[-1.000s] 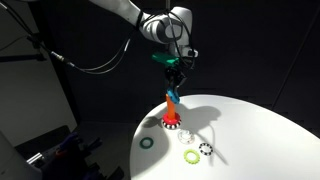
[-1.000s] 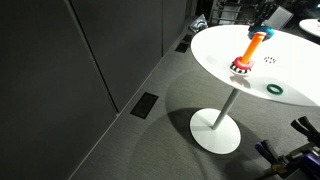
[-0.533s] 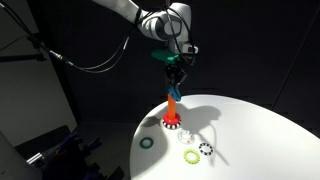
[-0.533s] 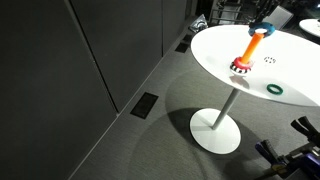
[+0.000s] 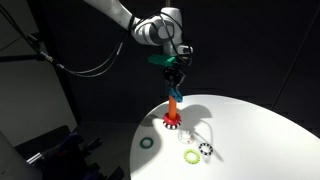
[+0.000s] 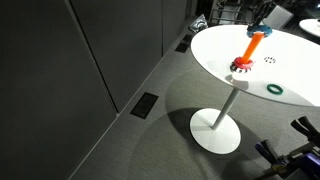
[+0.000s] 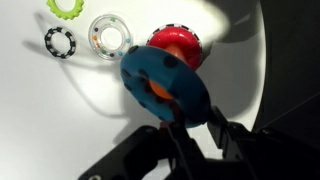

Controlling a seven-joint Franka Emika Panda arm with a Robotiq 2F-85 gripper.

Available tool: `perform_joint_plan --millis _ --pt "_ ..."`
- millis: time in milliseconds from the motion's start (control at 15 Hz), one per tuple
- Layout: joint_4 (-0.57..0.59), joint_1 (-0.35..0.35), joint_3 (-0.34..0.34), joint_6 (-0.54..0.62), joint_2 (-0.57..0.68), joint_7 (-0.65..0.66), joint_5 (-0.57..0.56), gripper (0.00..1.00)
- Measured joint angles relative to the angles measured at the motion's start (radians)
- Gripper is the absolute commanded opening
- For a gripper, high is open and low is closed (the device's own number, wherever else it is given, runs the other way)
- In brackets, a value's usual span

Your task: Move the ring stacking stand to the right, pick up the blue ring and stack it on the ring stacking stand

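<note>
The ring stacking stand stands upright on the white round table, an orange peg on a red toothed base. It also shows in an exterior view. My gripper hangs straight above the peg. In the wrist view my gripper is shut on the blue ring. The ring is tilted, and the orange peg tip shows through its hole. The red base lies just beyond it.
A dark teal ring, a lime-green ring and a black-and-white ring lie on the table in front of the stand. A clear ring lies beside the base. The table edge is close to the stand.
The arm's upper links have swung a little to the left. The gripper with the blue ring stays over the peg top, barely moved.
</note>
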Motion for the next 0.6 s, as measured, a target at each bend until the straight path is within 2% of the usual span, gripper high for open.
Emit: perform_joint_plan --millis 600 --pt "-0.113 0.040 -0.010 0.134 -0.051 0.071 -0.110 0.09"
